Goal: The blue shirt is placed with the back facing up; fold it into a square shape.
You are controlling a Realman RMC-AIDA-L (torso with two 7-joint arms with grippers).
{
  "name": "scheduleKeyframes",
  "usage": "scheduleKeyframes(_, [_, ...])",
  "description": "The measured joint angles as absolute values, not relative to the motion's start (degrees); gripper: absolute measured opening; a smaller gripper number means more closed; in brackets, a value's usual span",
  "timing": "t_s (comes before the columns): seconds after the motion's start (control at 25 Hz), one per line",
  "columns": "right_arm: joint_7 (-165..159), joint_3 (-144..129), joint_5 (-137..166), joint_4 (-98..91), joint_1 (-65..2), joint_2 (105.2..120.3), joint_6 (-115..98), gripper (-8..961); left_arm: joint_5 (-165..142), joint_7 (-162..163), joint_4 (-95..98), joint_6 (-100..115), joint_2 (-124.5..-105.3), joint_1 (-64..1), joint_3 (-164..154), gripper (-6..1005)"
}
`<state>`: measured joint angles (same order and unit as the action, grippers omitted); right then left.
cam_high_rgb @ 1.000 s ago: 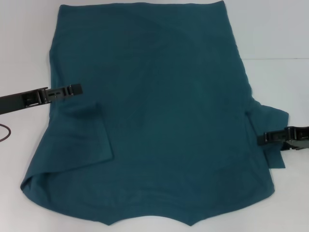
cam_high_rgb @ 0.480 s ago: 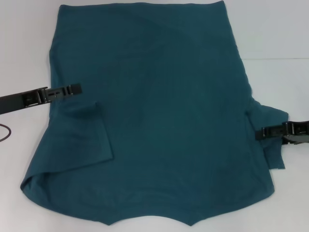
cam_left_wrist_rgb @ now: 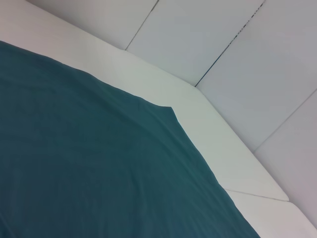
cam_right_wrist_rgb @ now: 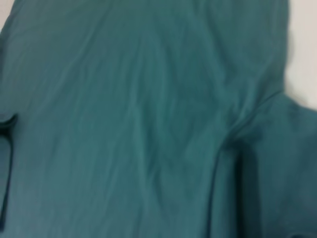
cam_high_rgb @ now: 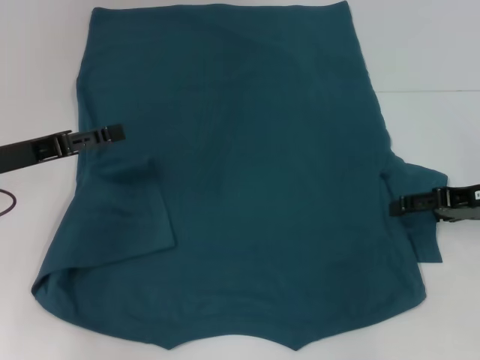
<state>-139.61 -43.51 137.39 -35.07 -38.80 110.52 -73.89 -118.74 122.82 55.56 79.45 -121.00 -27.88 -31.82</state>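
The blue shirt (cam_high_rgb: 255,187) lies flat on the white table (cam_high_rgb: 427,60) with its plain side up, and no lettering shows. Its left sleeve (cam_high_rgb: 139,206) is folded inward onto the body. Its right sleeve (cam_high_rgb: 420,187) still sticks out to the side. My left gripper (cam_high_rgb: 116,134) hovers over the shirt's left edge, just above the folded sleeve, and holds no cloth. My right gripper (cam_high_rgb: 397,205) reaches in over the right sleeve near the armpit. The shirt fills the lower left of the left wrist view (cam_left_wrist_rgb: 89,168) and most of the right wrist view (cam_right_wrist_rgb: 124,124).
A dark cable loop (cam_high_rgb: 6,204) lies at the table's left edge. White table shows on both sides of the shirt and beyond its far hem (cam_left_wrist_rgb: 163,84). The shirt's near edge reaches the bottom of the head view.
My right gripper has moved inward and a little away from me, over the right sleeve toward the shirt body. My left gripper has shifted slightly away from me. The shirt has not moved.
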Motion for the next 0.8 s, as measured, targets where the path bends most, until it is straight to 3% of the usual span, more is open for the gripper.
scheduleKeyframes(0.4, [-142.8,-43.1,137.6,-35.4,-38.6,110.13,-75.9,924,-118.2,122.6,55.5,79.1,-120.94,-27.8,-31.8,959])
scheduleKeyframes(0.8, [-142.6,-43.2,137.7,-35.0,-38.2,109.88,-75.5,527,-118.2,122.6,55.5,79.2,-121.01,-27.6,-31.7,960])
